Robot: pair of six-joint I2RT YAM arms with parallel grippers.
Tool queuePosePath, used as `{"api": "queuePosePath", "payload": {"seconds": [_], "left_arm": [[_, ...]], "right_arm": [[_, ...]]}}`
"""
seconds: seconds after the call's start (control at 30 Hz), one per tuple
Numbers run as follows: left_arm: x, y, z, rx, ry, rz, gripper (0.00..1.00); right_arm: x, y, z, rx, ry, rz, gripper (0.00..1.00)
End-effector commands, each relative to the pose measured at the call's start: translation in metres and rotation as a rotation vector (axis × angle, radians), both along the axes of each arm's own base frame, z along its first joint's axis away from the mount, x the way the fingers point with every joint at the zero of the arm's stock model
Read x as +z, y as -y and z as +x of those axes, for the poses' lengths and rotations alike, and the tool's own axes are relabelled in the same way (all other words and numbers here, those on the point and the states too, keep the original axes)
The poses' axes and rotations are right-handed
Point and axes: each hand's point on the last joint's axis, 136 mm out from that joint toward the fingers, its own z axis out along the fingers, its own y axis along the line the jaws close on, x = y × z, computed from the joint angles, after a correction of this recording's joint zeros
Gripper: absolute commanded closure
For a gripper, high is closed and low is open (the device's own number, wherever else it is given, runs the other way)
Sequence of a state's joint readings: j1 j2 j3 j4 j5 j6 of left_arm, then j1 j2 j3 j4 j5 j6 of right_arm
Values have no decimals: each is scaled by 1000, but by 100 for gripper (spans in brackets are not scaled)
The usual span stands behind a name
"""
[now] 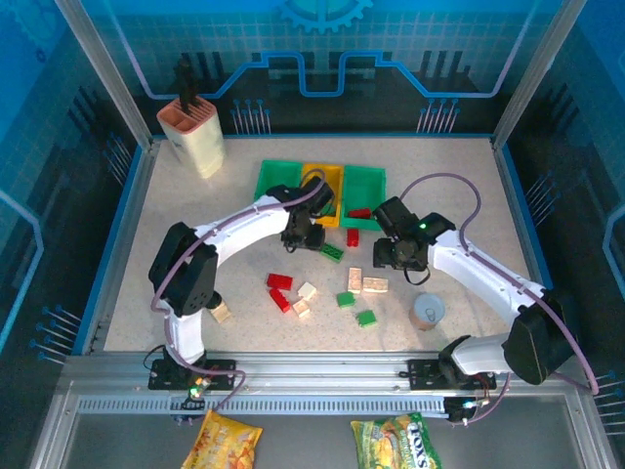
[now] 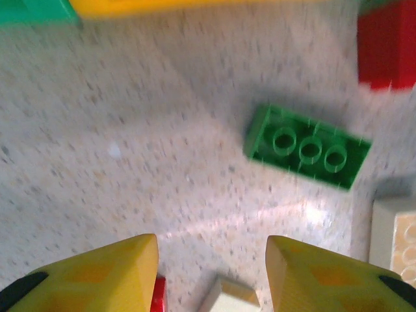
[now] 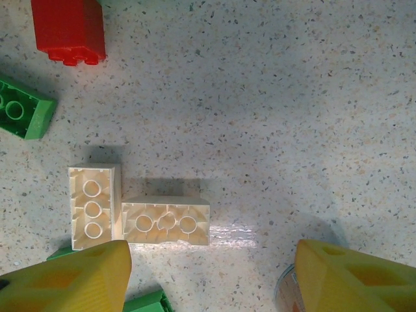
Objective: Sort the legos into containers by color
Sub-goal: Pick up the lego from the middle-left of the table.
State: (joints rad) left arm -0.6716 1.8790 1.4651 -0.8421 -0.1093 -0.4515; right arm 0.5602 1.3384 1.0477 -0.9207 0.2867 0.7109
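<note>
Three bins stand in a row at the back: green (image 1: pixel 278 179), orange-yellow (image 1: pixel 327 182), green (image 1: pixel 365 182), the last with a red brick (image 1: pixel 359 212) in it. My left gripper (image 1: pixel 303 234) (image 2: pixel 211 260) hangs open and empty over bare table, a green brick (image 2: pixel 307 146) (image 1: pixel 332 252) to its right and a cream brick (image 2: pixel 227 300) just under it. My right gripper (image 1: pixel 395 256) (image 3: pixel 211 266) is open and empty too, above two upside-down cream bricks (image 3: pixel 94 207) (image 3: pixel 166 221). Red (image 1: pixel 279 281), cream (image 1: pixel 308 290) and green (image 1: pixel 366 318) bricks lie scattered in the middle.
A round tin can (image 1: pixel 428 311) (image 3: pixel 286 296) stands right of the bricks, close to my right finger. The cream-and-pink holder (image 1: pixel 192 132) is at the back left. A small tan piece (image 1: pixel 222 313) lies by the left arm's base. Another red brick (image 1: pixel 353 236) (image 3: pixel 68 29) lies before the bins.
</note>
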Motion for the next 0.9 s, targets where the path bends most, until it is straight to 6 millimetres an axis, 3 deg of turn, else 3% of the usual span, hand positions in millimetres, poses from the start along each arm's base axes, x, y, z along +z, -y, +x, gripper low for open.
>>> {"api": "queuePosePath", "payload": {"seconds": [0.0,0.27,0.87], "left_arm": [[3,10,-32,-38,-37,-44,51],[-20,22,-85,-274,-120,43,48],[-55,10,-91,-343,-176,201,44]], "right_arm": [[-3,-5,-1,9,-8,0,32],[-6,-5,-3,10,-16,-2,32],[-2,0,-8,-3,-6,-10,32]]}}
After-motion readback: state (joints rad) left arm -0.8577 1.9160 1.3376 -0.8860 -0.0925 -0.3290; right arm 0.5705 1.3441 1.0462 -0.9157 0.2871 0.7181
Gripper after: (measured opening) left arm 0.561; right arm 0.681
